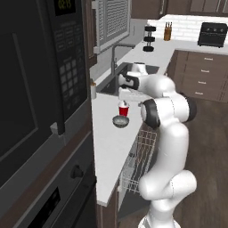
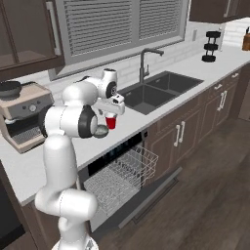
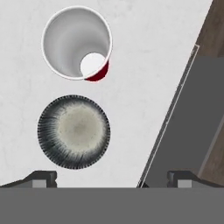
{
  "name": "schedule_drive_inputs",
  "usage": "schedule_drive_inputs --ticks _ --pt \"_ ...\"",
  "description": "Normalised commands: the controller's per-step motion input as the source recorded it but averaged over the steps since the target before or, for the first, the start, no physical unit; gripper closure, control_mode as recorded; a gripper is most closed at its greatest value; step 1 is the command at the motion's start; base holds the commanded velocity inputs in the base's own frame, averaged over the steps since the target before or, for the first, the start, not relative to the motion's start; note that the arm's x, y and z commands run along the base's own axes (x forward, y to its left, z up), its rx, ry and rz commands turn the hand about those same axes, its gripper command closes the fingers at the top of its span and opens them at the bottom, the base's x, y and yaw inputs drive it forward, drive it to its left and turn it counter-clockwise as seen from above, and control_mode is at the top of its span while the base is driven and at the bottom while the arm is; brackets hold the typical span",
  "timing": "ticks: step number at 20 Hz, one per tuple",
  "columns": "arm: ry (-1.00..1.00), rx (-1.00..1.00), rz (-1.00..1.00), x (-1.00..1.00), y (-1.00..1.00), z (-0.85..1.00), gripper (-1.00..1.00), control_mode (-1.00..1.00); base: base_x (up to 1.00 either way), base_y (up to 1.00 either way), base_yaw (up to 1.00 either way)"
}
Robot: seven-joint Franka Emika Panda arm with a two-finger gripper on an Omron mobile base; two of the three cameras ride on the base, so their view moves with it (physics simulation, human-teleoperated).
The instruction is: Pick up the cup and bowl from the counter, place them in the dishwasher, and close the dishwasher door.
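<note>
Your gripper [image 3: 111,177] hung above, jaws apart and empty. Red cup [image 3: 77,43] stood beside the bowl [image 3: 73,131] on the counter [image 3: 144,52]; likely light, thin-walled. Pinch its rim gently.

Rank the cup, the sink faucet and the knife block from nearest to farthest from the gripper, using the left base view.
1. cup, right below the gripper.
2. sink faucet, behind the sink.
3. knife block, far back corner of the counter.

A kitchen: sink [image 2: 156,93], dishwasher [image 2: 122,180], oven [image 1: 40,178], coffee machine [image 2: 24,114].
</note>
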Motion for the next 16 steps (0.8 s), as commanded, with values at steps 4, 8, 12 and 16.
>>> schedule_drive_inputs --ticks 4,8,12,16 --pt "0.0 0.0 0.0 0.43 0.0 -0.21 -1.0 -1.0 0.0 0.0 0.0" --pt "-0.02 0.0 0.0 0.34 0.0 -0.27 -1.0 -1.0 0.0 0.0 0.0" --pt "-0.06 0.0 -0.01 0.32 0.0 -0.3 -1.0 -1.0 0.0 0.0 0.0" --pt "-0.08 0.0 -0.01 0.29 0.0 -0.26 -1.0 -1.0 0.0 0.0 0.0"
